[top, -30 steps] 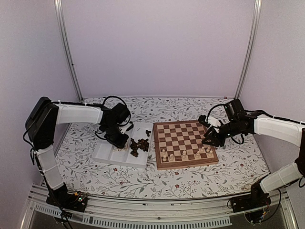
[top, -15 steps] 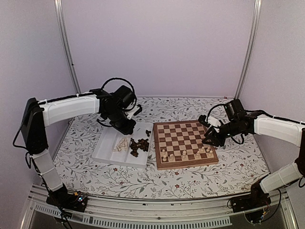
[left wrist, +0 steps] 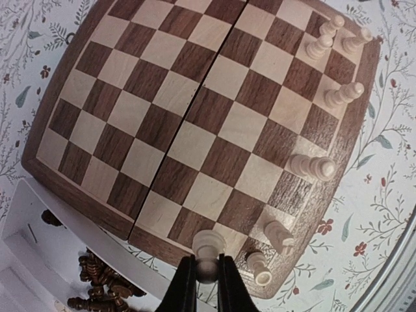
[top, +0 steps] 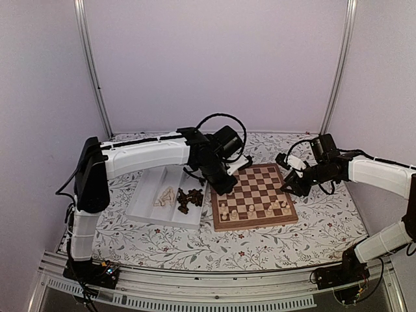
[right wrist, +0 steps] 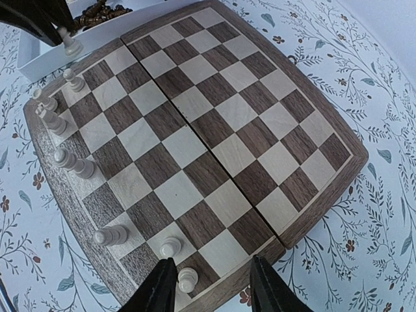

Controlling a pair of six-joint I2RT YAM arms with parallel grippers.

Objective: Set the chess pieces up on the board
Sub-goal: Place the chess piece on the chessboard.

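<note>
Placement in hand: left fingers (left wrist: 184,290) pinched a cream piece (left wrist: 208,249) above the edge of the board (left wrist: 195,130); right fingers (right wrist: 160,290) stood wide, empty. Next required: lowering onto a vacant square.

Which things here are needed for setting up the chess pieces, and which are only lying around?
For the job: board; placed cream pieces; held cream piece in the left gripper; dark pieces and loose cream pieces in the tray.
Just there: tray; floral cloth.
</note>
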